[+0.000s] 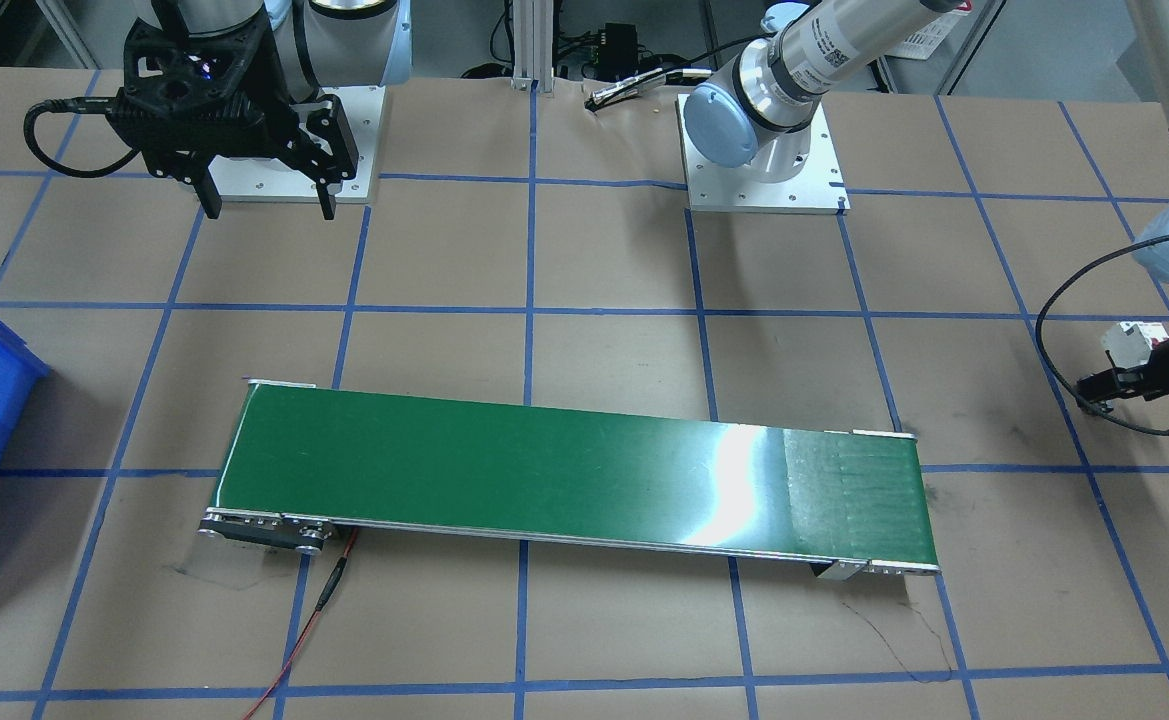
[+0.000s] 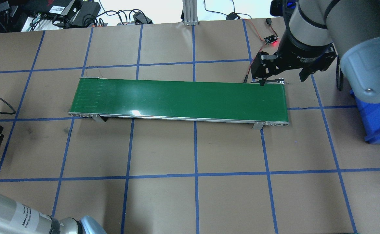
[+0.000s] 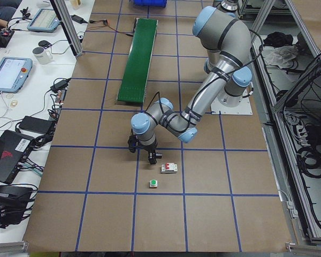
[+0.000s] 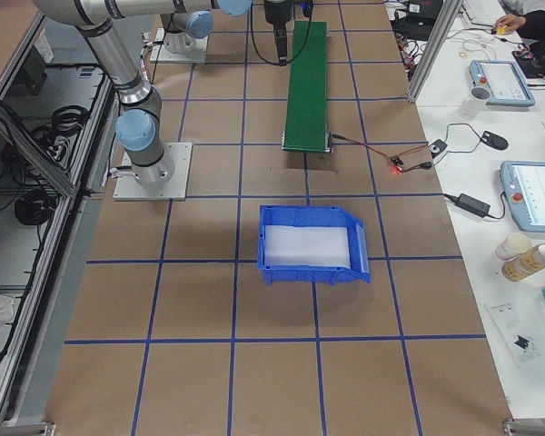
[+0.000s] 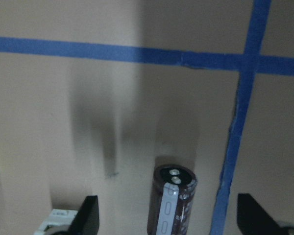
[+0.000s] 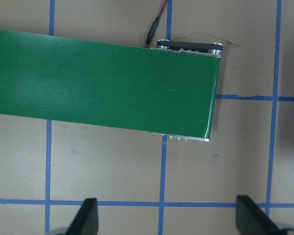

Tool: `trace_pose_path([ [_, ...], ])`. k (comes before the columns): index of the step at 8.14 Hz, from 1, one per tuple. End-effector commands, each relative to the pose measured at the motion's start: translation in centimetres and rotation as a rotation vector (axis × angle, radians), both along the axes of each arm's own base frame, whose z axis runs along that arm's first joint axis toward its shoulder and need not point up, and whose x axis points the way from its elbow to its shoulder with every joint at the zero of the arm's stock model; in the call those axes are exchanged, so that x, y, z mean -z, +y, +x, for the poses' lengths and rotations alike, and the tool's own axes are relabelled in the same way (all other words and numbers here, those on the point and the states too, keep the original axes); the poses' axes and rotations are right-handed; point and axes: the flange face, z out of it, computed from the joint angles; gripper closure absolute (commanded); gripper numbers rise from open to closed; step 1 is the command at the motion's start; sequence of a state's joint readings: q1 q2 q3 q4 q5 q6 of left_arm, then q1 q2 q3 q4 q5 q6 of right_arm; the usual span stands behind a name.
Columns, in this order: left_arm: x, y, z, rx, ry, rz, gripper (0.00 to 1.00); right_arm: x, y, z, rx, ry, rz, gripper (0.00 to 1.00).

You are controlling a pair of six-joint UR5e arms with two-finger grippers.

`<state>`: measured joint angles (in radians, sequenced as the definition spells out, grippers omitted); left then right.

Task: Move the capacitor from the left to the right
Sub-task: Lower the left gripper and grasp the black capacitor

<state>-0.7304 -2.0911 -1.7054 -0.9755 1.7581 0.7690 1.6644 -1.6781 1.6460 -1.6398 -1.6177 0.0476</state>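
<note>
The left tool (image 5: 167, 215), fingers spread wide, straddles the capacitor (image 5: 172, 201), which rests on the desk (image 5: 63, 122) clear of both fingers, while farther off the right tool (image 1: 269, 213) hangs spread open near the green conveyor belt's (image 1: 544, 470) end.

Silver tubular arms (image 3: 206, 99) with pale blue joint caps (image 1: 722, 125); black grippers (image 1: 269, 211), black cables (image 1: 28, 135), white square base plates (image 1: 814, 185).
</note>
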Motion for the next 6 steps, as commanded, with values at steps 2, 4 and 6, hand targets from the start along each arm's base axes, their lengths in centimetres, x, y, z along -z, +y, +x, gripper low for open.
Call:
trace_pose_path([
  [2, 0.5, 0.2, 0.0, 0.052, 0.009, -0.001, 0.00, 0.1, 0.0, 0.0, 0.000, -0.001, 0.003, 0.00],
  [4, 2.0, 0.3, 0.2, 0.091, 0.034, 0.017, 0.00, 0.4, 0.1, 0.0, 0.001, -0.005, 0.007, 0.00],
  [6, 2.3, 0.3, 0.3, 0.096, 0.036, 0.026, 0.08, 0.4, 0.0, 0.0, 0.003, -0.004, 0.006, 0.00],
])
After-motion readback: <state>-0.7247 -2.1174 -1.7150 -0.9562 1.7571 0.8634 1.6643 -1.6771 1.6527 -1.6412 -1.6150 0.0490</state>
